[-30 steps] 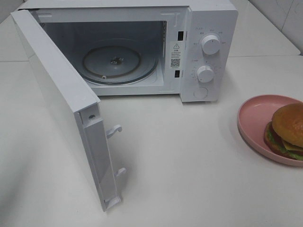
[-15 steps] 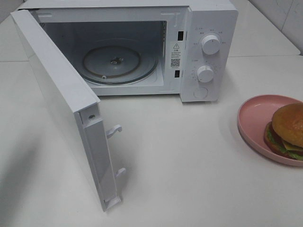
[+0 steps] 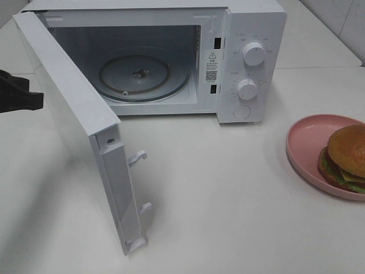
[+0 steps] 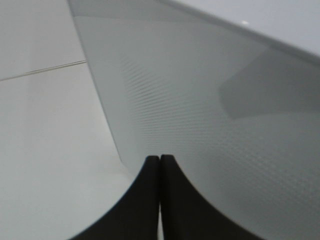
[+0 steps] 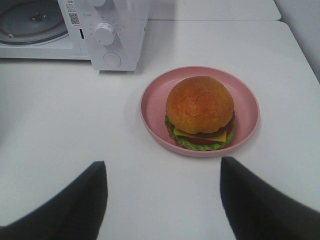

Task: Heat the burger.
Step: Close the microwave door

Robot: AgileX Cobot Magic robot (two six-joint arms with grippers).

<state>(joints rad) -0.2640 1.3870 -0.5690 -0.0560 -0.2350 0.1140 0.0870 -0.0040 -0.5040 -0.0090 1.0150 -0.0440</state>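
Note:
The burger (image 5: 200, 107) with its golden-brown bun sits on a pink plate (image 5: 150, 100) at the right edge of the table, also seen from above as the burger (image 3: 348, 157). My right gripper (image 5: 162, 185) hovers open a little short of the plate, with nothing between its fingers; it is out of the high view. The white microwave (image 3: 251, 34) stands open with its glass turntable (image 3: 142, 77) bare. Its door (image 3: 74, 114) swings out to the left. My left gripper (image 3: 39, 101) is shut and empty, its tips close to the door's outer face (image 4: 210, 125).
Two knobs and a round button are on the microwave's control panel (image 3: 250, 88). The door's latch hooks (image 3: 138, 157) stick out toward the table's middle. White tabletop lies between the microwave and the plate.
My left gripper has come into the high view from the left edge, outside the open door. The burger, plate and microwave have not moved.

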